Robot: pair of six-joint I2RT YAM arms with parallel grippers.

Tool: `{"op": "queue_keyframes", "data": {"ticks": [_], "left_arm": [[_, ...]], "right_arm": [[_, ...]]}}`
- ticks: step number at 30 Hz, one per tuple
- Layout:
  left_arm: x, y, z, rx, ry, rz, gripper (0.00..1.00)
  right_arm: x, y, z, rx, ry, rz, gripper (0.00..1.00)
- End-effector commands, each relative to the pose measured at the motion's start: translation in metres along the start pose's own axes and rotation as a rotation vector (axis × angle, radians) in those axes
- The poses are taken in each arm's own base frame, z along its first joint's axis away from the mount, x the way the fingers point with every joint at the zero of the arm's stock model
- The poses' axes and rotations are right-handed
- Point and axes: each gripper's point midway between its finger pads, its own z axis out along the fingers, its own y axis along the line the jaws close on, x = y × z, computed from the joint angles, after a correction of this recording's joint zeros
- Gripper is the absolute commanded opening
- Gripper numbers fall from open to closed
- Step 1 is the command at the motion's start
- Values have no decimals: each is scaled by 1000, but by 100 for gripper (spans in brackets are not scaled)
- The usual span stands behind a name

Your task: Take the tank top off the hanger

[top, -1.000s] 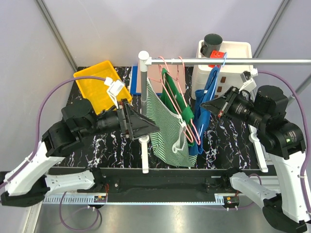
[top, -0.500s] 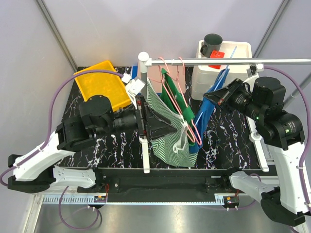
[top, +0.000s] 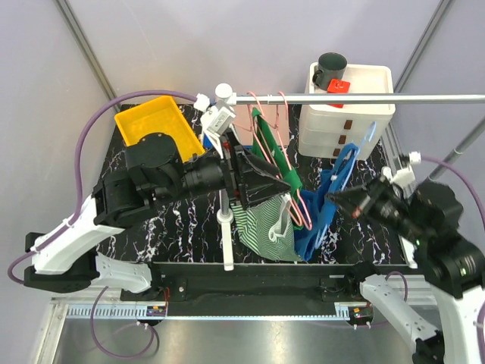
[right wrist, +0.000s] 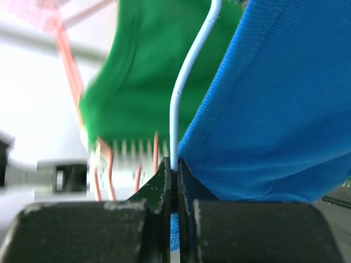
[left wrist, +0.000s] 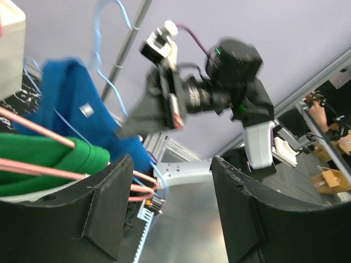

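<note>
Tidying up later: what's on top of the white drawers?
A black cup and a red block stand on the drawers. The rail hides a thin strip of the top; the cup's contents cannot be seen.

No text, brand or number can be read in any view. A small grey tag (left wrist: 85,109) sits on the blue tank top (left wrist: 52,96), too blurred to tell whether it bears any writing. A white ruled strip (top: 227,311) runs along the near edge in front of the arm bases; it shows only fine tick marks, and no figures on it are legible.
</note>
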Motion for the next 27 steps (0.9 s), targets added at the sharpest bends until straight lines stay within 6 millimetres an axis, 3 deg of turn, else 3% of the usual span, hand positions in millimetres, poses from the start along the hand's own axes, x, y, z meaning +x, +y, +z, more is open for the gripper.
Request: {"op": "queue_keyframes", "data": {"ticks": [1, 4, 7, 9, 13, 27], "left_arm": [[-7, -3, 18, 7, -14, 112, 62], [-4, 2, 38, -12, 2, 157, 62], [-2, 3, 53, -11, 18, 192, 68], [8, 15, 69, -54, 47, 198, 73], [15, 16, 84, -52, 70, 236, 75], [55, 35, 108, -153, 168, 424, 76]], "right_arm": [[28, 23, -46, -232, 16, -156, 0], [48, 26, -74, -330, 21, -216, 0], [65, 27, -97, -408, 33, -241, 0], [75, 27, -106, -442, 58, -245, 0], [86, 30, -126, -499, 53, -248, 0], [89, 55, -152, -570, 88, -242, 0]]}}
